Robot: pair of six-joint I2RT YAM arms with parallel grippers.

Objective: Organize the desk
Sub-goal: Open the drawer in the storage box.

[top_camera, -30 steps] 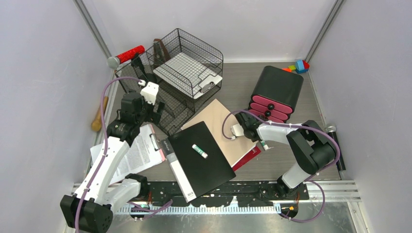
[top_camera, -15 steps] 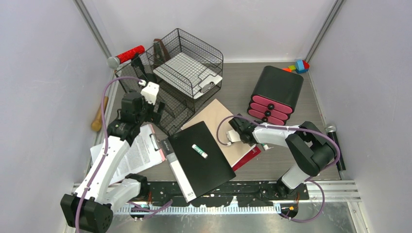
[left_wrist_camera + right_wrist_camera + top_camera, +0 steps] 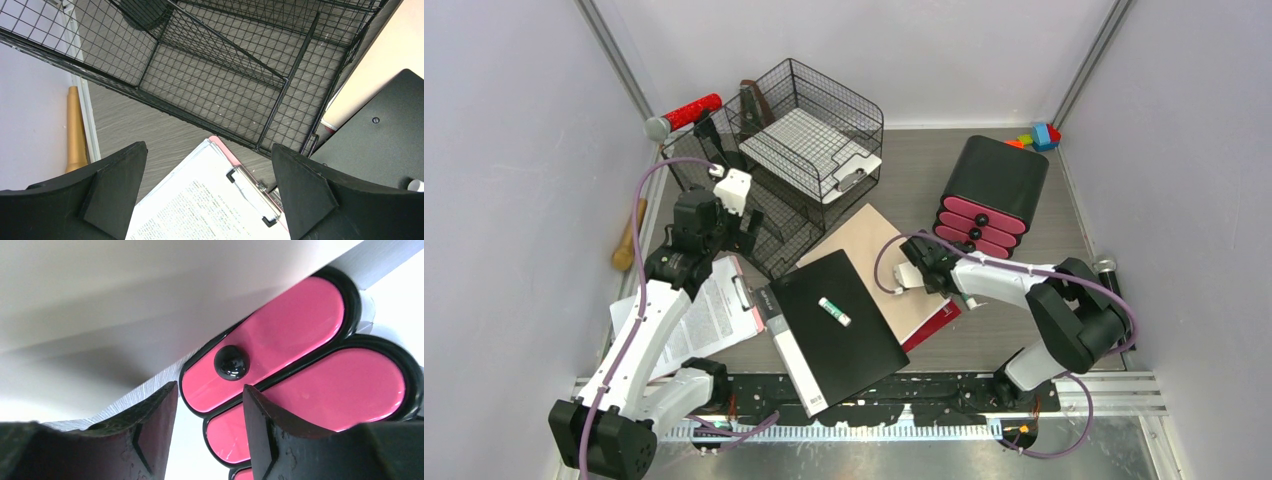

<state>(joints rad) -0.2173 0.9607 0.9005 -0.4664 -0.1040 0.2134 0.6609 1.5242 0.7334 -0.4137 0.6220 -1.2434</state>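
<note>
Lilac-grey walls on three sides; counter [image 3: 924, 170] of grey wood-grain runs from the near rail to the far wall, and I log it as cluttered across its middle.

- Right tool [image 3: 210, 390]: jaws partway apart, nothing between them. It sits low over the tan folder [image 3: 869, 240] at mid-counter, nose toward the far right.
- Drawer unit [image 3: 999, 180]: black shell, pink fronts, far right of centre, just beyond the right tool.
- Knob [image 3: 231, 361]: black and round, on one pink front [image 3: 280, 335]. On the right wrist feed it lies straight ahead, in line with the gap between the fingers and not yet inside it. The front's long axis slants across that feed.
- Left tool [image 3: 209, 147]: spread to its widest and empty, hovering above the clipboard [image 3: 200, 200] at near left, beside the wire rack [image 3: 804, 130], well apart from the drawers.

Judgement: any drawer move belongs to the right arm, by far the nearer, and calls for a straight advance onto the knob.
</note>
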